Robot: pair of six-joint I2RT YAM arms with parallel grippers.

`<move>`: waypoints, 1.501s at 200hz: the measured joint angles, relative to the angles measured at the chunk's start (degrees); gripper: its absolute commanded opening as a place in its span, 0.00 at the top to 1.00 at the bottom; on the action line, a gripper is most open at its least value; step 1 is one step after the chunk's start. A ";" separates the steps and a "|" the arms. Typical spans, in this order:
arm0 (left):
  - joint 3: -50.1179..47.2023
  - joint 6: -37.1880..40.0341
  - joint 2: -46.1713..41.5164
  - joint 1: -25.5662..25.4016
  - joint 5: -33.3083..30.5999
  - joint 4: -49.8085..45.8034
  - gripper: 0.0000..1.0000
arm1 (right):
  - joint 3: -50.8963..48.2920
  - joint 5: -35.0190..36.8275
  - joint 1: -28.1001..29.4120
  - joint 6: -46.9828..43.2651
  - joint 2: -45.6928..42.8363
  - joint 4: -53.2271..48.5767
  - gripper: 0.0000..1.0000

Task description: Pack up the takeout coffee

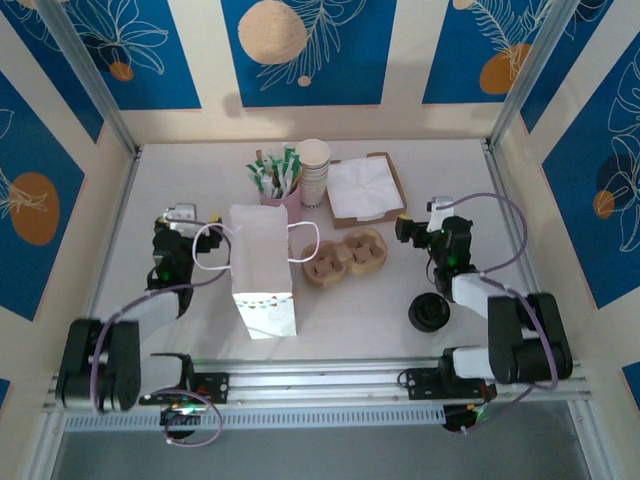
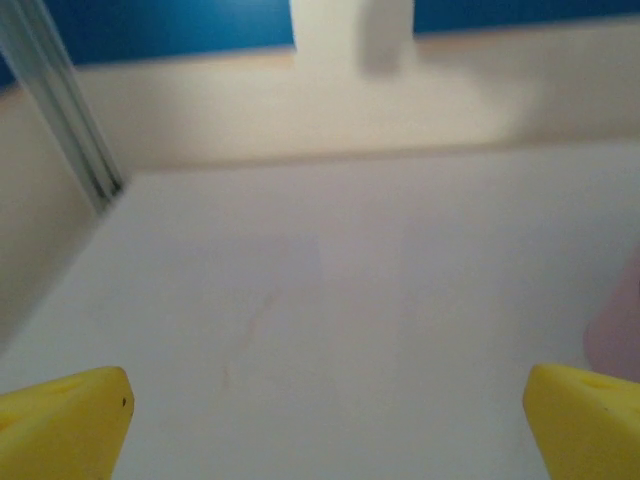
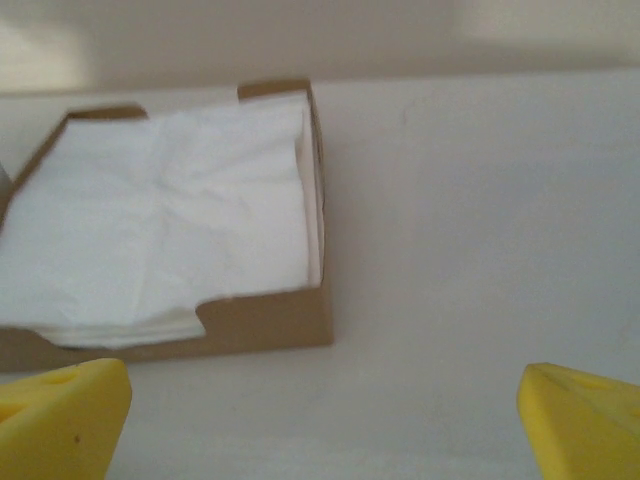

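Near right on the surface sits the takeout coffee (image 1: 430, 313), black lid up. Likely light, thin-walled and crushable, so a gentle pinch around the cup below the lid. Left claw (image 2: 325, 425) and right claw (image 3: 325, 425) both gape, holding nothing

White paper bag (image 1: 262, 270) mid-table; cardboard cup carrier (image 1: 345, 257) beside it; napkin box (image 3: 265, 322), white cup stack (image 1: 313, 172) behind.

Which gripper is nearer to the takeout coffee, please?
Right. The right gripper sits just beyond the takeout coffee; the left gripper is across the table, beyond the white paper bag.
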 measured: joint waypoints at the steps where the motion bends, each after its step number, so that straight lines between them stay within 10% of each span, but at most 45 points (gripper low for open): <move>1: 0.00 -0.13 -0.37 0.00 -0.13 -0.24 0.00 | 0.00 0.00 0.00 0.00 0.00 0.00 0.01; 49: 3.85 -14.38 -12.07 0.00 -8.81 -17.44 0.00 | 8.00 2.64 -4.55 14.05 -16.52 -22.51 0.01; 138: 28.22 -32.52 -13.90 0.11 -5.49 -62.84 0.00 | 8.94 -7.34 -15.41 36.85 -25.53 -43.52 0.01; 242: 29.33 -26.01 -19.63 0.44 3.02 -70.99 0.12 | 20.55 -15.87 -13.64 37.33 -25.40 -57.07 0.19; 300: 28.41 -26.16 -21.05 0.55 5.11 -71.06 0.28 | 29.77 -12.52 0.07 36.83 -23.04 -61.37 0.33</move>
